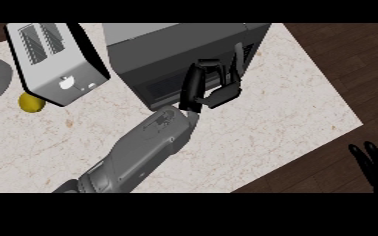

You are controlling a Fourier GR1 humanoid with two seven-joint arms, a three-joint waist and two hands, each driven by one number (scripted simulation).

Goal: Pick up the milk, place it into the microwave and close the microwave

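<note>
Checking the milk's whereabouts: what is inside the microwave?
The microwave interior cannot be seen; the left hand covers its front. No milk shows on the counter.

We can't see the milk anywhere. Left hand [209, 86] covers part of the microwave [162, 55] front, so we can't tell if the door is fully shut. Right hand [365, 160] is cut by the right edge, only fingers show. Toaster [55, 60] hides part of the lemon [31, 102]. Grey object at far left [4, 77] is cropped, unidentifiable.
</note>
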